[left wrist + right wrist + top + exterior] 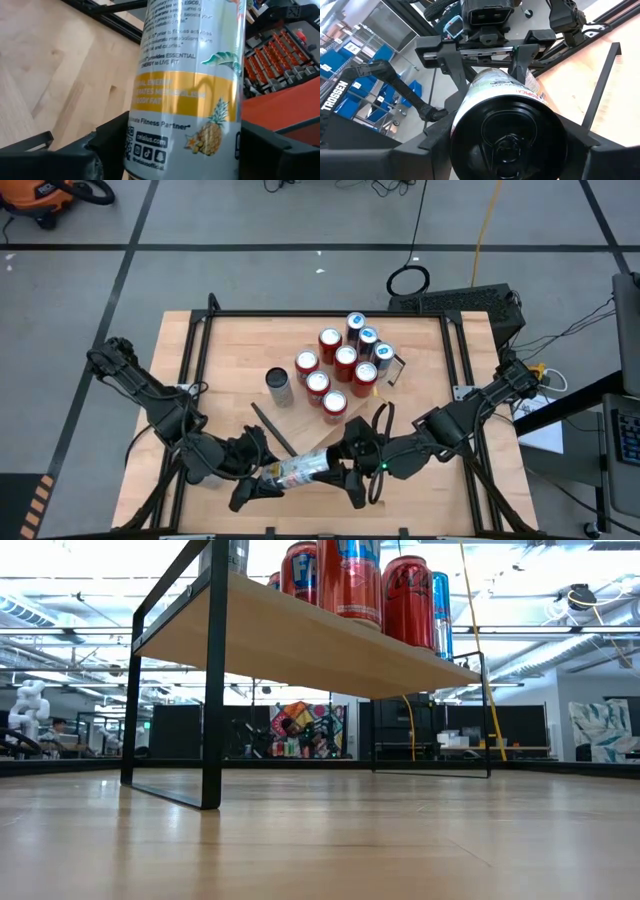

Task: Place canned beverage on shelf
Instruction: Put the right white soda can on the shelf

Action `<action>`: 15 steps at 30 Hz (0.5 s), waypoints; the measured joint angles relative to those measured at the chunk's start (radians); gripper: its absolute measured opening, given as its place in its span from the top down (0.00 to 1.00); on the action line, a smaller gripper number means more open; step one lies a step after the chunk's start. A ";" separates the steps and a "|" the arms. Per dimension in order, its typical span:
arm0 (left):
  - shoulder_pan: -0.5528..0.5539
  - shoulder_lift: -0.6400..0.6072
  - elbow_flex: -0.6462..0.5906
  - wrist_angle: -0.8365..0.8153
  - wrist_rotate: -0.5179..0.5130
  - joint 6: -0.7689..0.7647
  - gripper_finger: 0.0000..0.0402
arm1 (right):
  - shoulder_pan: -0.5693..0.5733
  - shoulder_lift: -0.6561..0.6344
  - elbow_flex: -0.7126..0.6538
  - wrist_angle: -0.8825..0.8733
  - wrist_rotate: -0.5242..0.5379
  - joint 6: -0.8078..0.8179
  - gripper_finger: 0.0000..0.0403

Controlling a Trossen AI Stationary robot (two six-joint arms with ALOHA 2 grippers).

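Can: one white can (303, 470) with a yellow band and pineapple print, lying sideways, lifted at the table's (230, 360) near edge.
Right gripper (345, 463): fingers clamped on the can's top end.
Left gripper (262, 478): fingers astride its base, contact unclear.
Shelf (300, 640): holds six red cans (330, 342), three blue cans (356, 325), one grey can (279, 387), well apart from the grippers.

cans (340, 360) stand on the shelf (300, 640); another can (300, 471) lies between both hands.

Can (187, 75) ends cropped in left wrist view, shelf (300, 640) can tops cut off in low view
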 joint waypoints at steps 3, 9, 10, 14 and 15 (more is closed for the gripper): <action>0.000 0.000 0.000 0.000 0.002 0.004 0.29 | 0.000 0.000 0.000 -0.001 -0.003 -0.003 0.43; 0.000 0.000 0.000 -0.001 0.003 0.007 0.32 | 0.000 0.000 0.000 -0.001 -0.006 0.001 0.42; 0.000 0.000 0.000 -0.001 0.003 0.007 0.32 | 0.000 0.000 0.000 -0.001 -0.006 0.001 0.42; 0.000 0.000 0.000 0.001 0.003 0.007 0.32 | 0.000 0.000 0.000 -0.001 -0.005 0.000 0.41; 0.000 0.000 0.000 0.001 0.003 0.007 0.32 | 0.000 0.000 0.000 0.000 -0.005 0.001 0.41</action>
